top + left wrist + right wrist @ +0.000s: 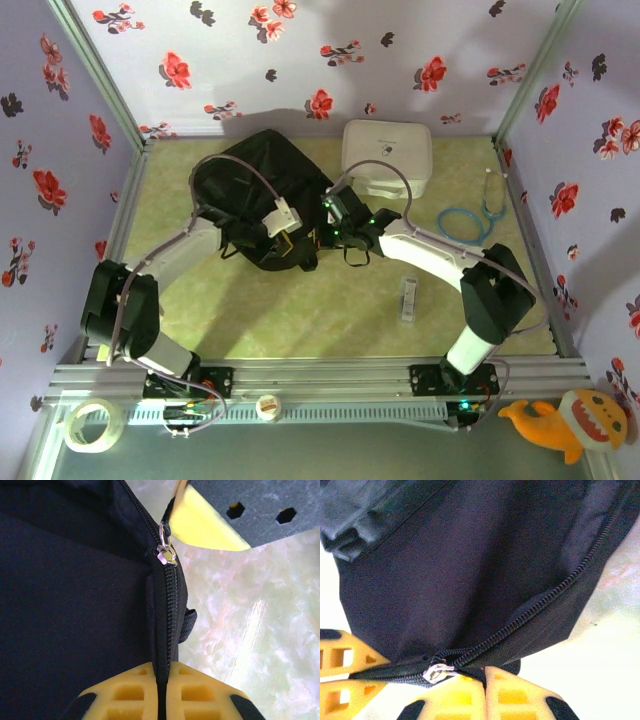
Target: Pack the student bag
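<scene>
**A:** Where is the student bag?

**B:** That large black soft fabric backpack lies on the green marbled table, toward the far side and a little left of centre.

**A:** And the 2 arms?

**B:** Both reach in to its near edge. The left arm has its elbow pushed out to the left, and its white forearm slants up and right to the bag. The left end effector has its yellow fingers pressed together on the bag's zipper seam.

**A:** The right side?

**B:** The right arm has its elbow out to the right and its forearm runs left. The right end effector is clamped on the zipper's black pull tab, just beside the silver zipper slider. The 2 end effectors sit close together.

**A:** What lies around it?

**B:** A white rounded rectangular zip case sits just right of the bag. A teal stethoscope lies further right, and a small pale oblong packet is near the right forearm.
</scene>
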You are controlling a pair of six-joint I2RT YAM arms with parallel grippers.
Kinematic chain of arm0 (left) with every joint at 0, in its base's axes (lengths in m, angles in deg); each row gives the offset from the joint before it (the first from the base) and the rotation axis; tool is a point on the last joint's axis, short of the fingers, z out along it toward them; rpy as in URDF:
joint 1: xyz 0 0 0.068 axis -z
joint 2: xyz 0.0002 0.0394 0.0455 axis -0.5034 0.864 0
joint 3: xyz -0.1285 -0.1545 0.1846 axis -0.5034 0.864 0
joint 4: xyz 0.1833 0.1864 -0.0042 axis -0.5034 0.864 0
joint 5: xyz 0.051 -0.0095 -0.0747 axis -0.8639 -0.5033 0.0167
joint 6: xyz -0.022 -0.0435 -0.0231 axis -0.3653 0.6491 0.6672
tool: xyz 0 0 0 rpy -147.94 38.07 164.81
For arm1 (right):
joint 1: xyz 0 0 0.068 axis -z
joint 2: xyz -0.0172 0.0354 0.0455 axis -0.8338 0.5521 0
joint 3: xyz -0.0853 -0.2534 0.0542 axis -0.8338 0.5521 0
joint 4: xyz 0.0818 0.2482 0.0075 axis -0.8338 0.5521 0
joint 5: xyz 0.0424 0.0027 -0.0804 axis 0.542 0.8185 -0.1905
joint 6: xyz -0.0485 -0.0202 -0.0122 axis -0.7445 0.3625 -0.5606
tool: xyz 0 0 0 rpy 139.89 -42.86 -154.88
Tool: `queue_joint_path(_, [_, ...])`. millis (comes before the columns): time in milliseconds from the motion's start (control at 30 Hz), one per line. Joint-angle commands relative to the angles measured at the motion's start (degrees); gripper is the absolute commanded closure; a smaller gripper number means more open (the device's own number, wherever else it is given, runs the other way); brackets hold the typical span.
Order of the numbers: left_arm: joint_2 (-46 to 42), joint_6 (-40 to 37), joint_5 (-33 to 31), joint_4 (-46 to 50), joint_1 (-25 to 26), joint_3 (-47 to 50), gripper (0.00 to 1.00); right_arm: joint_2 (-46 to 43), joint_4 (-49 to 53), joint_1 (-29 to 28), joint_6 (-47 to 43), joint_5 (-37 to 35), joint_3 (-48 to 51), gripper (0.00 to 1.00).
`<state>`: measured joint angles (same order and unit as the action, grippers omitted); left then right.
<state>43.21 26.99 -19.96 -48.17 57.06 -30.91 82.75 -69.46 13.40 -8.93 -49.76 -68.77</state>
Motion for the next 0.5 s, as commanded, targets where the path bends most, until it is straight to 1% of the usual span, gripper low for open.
queue_joint_path(0, [-2.47, 2.85, -1.71, 9.34, -1.49, 1.76, 0.94, -2.77, -3.04, 5.02, -4.66, 2.12, 1.39, 1.0])
queue_joint_path(33, [-2.45, 4.33, -1.64, 7.46, -1.43, 1.76, 0.94, -3.48, -5.38, 4.38, -5.02, 6.69, 2.24, 1.0])
queue_joint_path(100, [-2.05, 7.16, -1.54, 3.99, -1.42, 1.76, 0.94, -4.2, -8.05, 2.8, -4.71, 12.52, 3.75, 1.0])
queue_joint_path(167, [-1.37, 10.31, -1.43, 0.9, -1.37, 1.75, 0.94, -4.02, -9.58, 1.4, -3.68, 15.98, 4.6, 1.0])
queue_joint_path(233, [-0.65, 12.48, -0.26, -1.53, -1.39, 1.9, 0.93, -3.68, -10.73, -0.54, -3.27, 17.0, 5.42, 1.0])
queue_joint_path(367, [0.06, 14.72, 4.47, -6.15, -1.25, 2.84, 0.92, -1.98, -12.59, -3.39, -1.76, 17.47, 5.57, 1.0])
queue_joint_path(467, [0.65, 15.03, 5.07, -6.69, -1.1, 2.81, 0.92, -0.97, -14.77, -4.61, -0.99, 18.72, 5.45, 1.0])
